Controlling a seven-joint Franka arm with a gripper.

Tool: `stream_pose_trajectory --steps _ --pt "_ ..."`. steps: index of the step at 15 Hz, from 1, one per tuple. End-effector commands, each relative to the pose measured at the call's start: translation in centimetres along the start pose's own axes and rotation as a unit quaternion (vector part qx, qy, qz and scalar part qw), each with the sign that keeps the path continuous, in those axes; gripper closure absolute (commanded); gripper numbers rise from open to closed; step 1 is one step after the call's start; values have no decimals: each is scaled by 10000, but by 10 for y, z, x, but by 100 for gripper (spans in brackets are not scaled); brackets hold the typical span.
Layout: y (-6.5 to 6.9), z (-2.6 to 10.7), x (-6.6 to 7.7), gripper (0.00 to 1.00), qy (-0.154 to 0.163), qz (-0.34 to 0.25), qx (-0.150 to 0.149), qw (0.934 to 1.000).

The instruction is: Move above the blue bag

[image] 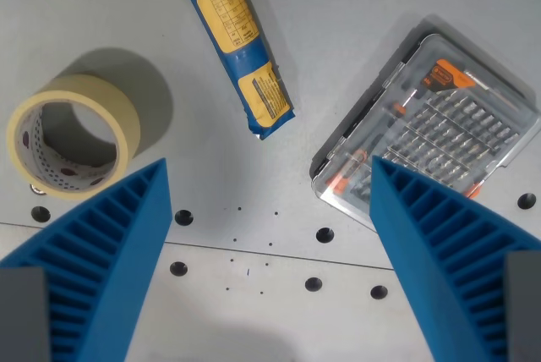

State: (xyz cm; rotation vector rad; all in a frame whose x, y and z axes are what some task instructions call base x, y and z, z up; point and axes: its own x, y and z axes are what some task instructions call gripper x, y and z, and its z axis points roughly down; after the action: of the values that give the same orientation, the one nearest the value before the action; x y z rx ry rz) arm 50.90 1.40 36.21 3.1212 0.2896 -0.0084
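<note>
The blue bag [236, 41] with yellow labels lies flat on the grey table, running from the top centre down toward the middle. My gripper [266, 189] is open and empty. Its two blue ribbed fingers [110, 252] stand wide apart at the bottom left and bottom right of the wrist view. The bag's lower end sits just above the gap between the fingertips, slightly toward the wrist view's left.
A roll of beige tape [76, 135] stands at the wrist view's left, just above the left finger. A clear plastic screwdriver bit case [431, 129] lies at the right, partly behind the right finger. The table [355, 7] has bolt holes across its lower part.
</note>
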Motion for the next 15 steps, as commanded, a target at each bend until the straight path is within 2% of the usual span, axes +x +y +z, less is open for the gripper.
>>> stream_pose_trajectory --steps 1,9,15 --pt "0 -3 0 0 28 0 -4 10000" --pt "0 0 0 0 26 -114 -6 9999" --pt "-2 13 1 0 113 -398 -27 9991"
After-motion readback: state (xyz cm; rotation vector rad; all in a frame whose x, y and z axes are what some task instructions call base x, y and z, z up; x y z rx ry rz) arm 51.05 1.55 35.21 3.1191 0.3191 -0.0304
